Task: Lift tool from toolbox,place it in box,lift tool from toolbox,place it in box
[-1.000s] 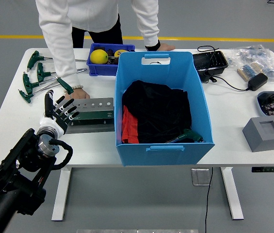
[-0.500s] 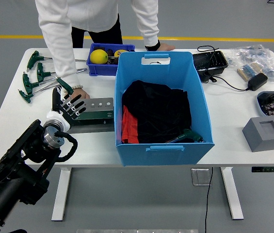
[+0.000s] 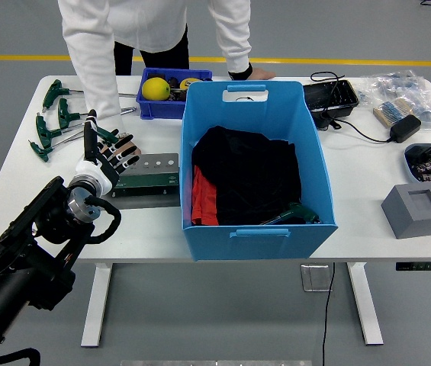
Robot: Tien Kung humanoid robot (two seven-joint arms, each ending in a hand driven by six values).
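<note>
The tools (image 3: 61, 122) are green T-handled keys lying loose on the table's (image 3: 368, 198) far left part, with one more green-handled tool (image 3: 295, 213) already down in the near right corner of the big blue box (image 3: 257, 171), beside black and red cloth (image 3: 242, 179). They look stiff, steel-shafted and fairly light, the thin shafts likely slippery; the thick green grip is the sounder place to take hold. The grey and green toolbox (image 3: 150, 179), a holder with a row of holes on top, stands just left of the box. The robot's left hand (image 3: 108, 158) hangs over the holder's left end with its fingers (image 3: 122, 152) spread and holding nothing. Just behind it a person's hand (image 3: 120, 137) is on the table, mostly hidden by the robot's hand, so what it does there cannot be made out. The person's other hand (image 3: 252, 74) rests on the far edge behind the box. A small blue bin (image 3: 148, 107) with yellow fruit sits behind the holder. Whether any tool is left in the holder cannot be told. The right arm is out of view.
</note>
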